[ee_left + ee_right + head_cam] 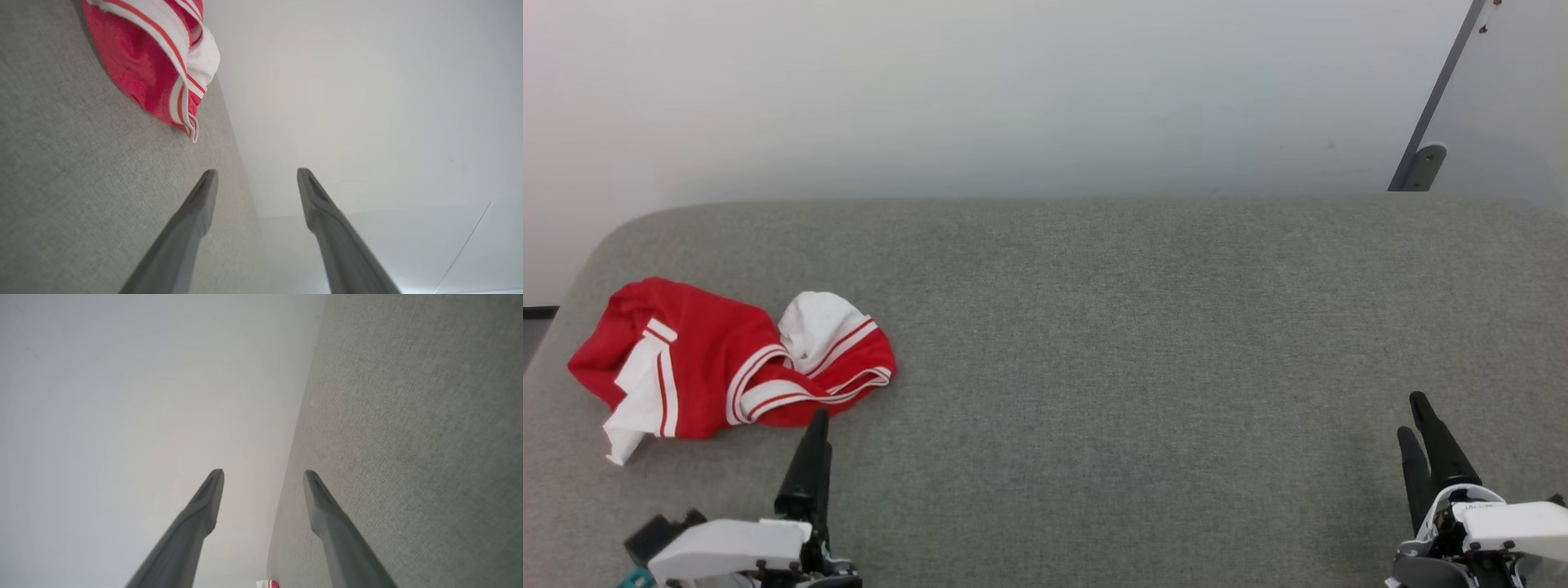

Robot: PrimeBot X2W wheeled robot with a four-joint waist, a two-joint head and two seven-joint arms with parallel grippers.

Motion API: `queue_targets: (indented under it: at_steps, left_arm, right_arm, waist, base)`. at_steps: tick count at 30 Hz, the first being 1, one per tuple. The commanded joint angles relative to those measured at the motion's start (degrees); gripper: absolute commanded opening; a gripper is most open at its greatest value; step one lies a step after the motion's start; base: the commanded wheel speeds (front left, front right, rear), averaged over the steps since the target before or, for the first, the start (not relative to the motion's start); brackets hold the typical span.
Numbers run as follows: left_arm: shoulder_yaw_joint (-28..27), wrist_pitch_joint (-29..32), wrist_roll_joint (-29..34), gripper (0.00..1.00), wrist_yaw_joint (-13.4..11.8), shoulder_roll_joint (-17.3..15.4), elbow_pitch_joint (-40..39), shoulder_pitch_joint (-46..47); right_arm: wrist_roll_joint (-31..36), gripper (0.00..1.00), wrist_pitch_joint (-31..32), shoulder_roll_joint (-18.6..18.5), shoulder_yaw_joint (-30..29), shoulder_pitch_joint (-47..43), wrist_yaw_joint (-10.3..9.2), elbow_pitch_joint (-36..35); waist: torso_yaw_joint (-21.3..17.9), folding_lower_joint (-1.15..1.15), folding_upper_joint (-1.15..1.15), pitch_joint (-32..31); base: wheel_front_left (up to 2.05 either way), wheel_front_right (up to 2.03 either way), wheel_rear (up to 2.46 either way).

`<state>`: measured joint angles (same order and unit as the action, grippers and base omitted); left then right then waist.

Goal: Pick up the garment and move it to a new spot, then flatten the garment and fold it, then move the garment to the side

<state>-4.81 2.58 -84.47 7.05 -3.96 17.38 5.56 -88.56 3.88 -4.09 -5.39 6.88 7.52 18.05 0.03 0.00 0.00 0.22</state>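
Note:
The garment [727,363] lies crumpled at the left of the grey fabric-covered surface [1135,343], red with white panels and striped trim; its number is hidden in the folds. My left gripper [815,429] is open just below the garment's near edge, its tips almost at the cloth. In the left wrist view the garment [151,61] lies ahead and to the left of the open gripper [257,179], apart from both fingers. My right gripper [1417,420] is open at the lower right, far from the garment, holding nothing. A sliver of the garment [267,584] peeks at the right wrist view's bottom edge, between the right gripper's [263,479] fingers.
A pale wall [1013,82] rises behind the surface's far edge. A grey metal bar with a bracket [1429,131] leans at the upper right. The surface's rounded left corner [613,237] is close to the garment. The wide stretch between the arms is bare grey fabric.

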Motion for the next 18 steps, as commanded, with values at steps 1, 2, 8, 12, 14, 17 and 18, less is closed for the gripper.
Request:
queue_targets:
  at_steps: [1,2,8,12,14,17,18]
  left_arm:
    - [0.12,-0.71,3.64,1.0,-0.35,-0.81,-1.08,2.12]
    - [0.02,-0.94,4.85,1.0,-0.54,-0.7,-1.26,2.22]
    - [-0.48,-2.19,11.05,1.0,-0.93,-0.43,-2.21,2.65]
    - [-0.35,-3.13,16.63,1.0,-1.03,-0.6,-3.04,2.75]
    - [-0.19,-3.58,19.52,1.0,-1.25,-0.76,-3.36,2.84]
    - [0.2,-4.24,23.86,1.0,-1.62,-1.06,-3.77,2.93]
    - [0.37,-4.45,25.32,1.0,-1.78,-1.23,-3.88,2.95]
  right_arm:
    - [1.62,1.0,-0.96,-1.09,0.71,2.39,-0.01,-0.41]
    - [2.27,1.0,-1.31,-1.32,1.02,2.62,-0.01,-0.25]
    - [7.43,1.0,-3.23,-3.03,2.84,3.94,-0.01,0.89]
    - [13.04,1.0,-4.38,-4.15,4.09,5.11,-0.01,1.88]
    - [16.1,1.0,-4.85,-4.55,4.48,5.61,-0.01,1.9]
    - [20.19,1.0,-5.54,-4.71,4.72,6.02,-0.01,1.76]
    - [21.59,1.0,-5.74,-4.79,4.82,6.15,-0.01,1.63]
  waist:
    - [0.02,0.0,0.0,0.01]
    - [0.02,0.0,0.0,0.02]
    - [-0.01,0.0,0.0,0.06]
    - [-0.01,0.0,0.0,0.11]
    - [-0.01,0.0,0.0,0.16]
    - [0.01,0.0,0.0,0.21]
    - [0.01,0.0,0.0,0.23]
  base:
    - [0.0,0.0,0.0]
    - [0.0,0.0,0.0]
    - [0.0,0.0,0.0]
    - [0.0,0.0,0.0]
    - [0.0,0.0,0.0]
    - [0.0,0.0,0.0]
    - [0.0,0.0,0.0]
